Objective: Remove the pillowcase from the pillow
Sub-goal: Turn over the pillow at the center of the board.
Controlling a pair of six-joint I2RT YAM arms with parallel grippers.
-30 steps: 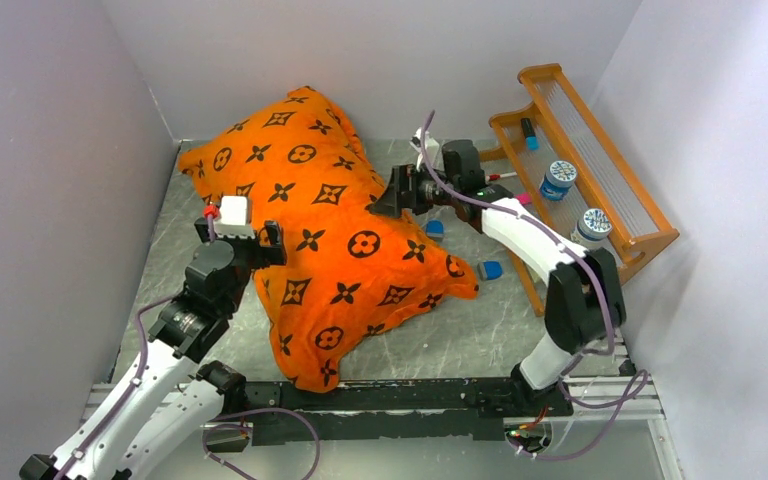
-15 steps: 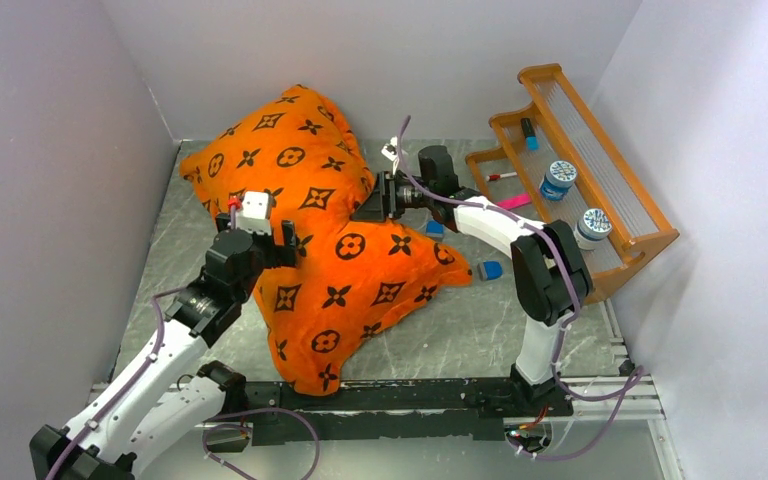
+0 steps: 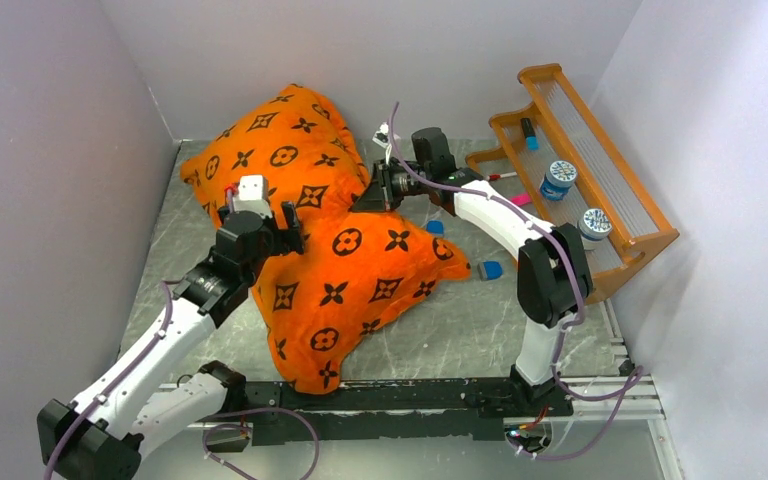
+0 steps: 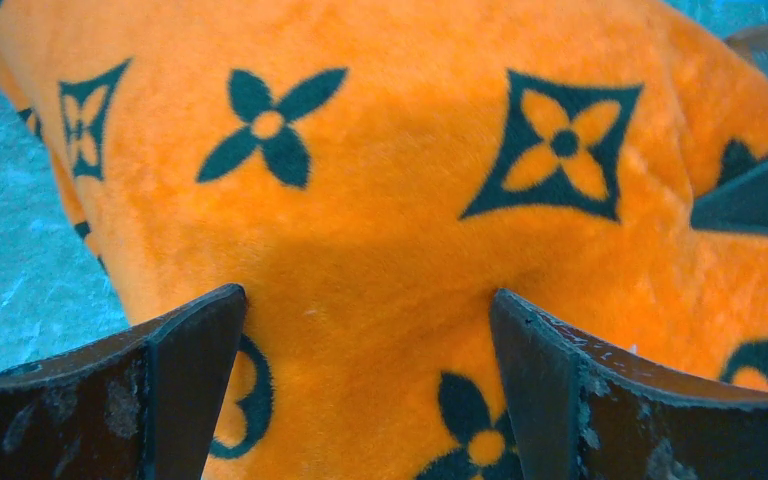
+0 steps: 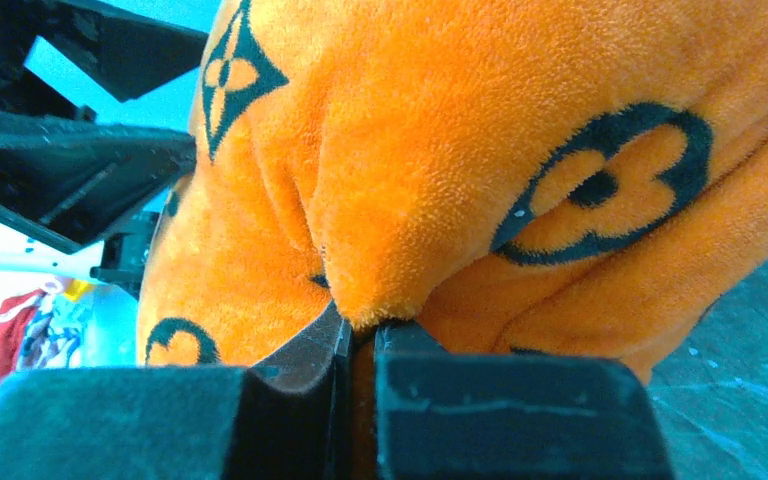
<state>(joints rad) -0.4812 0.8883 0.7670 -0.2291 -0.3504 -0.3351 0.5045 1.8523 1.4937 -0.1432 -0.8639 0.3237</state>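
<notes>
Grey desk (image 3: 460, 340). Orange pillowcase (image 3: 350, 270) lies mid-desk, pillow inside, unseen. Thin fold pinched by right fingers (image 5: 500, 410); left fingers (image 4: 160, 390) spread wide over fabric. Risk: shallow pinch slips when pulled.

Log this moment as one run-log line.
step: first grasp | right gripper: shut on a pillowcase fold | left gripper: open, over pillowcase | removal: not yet begun
</notes>
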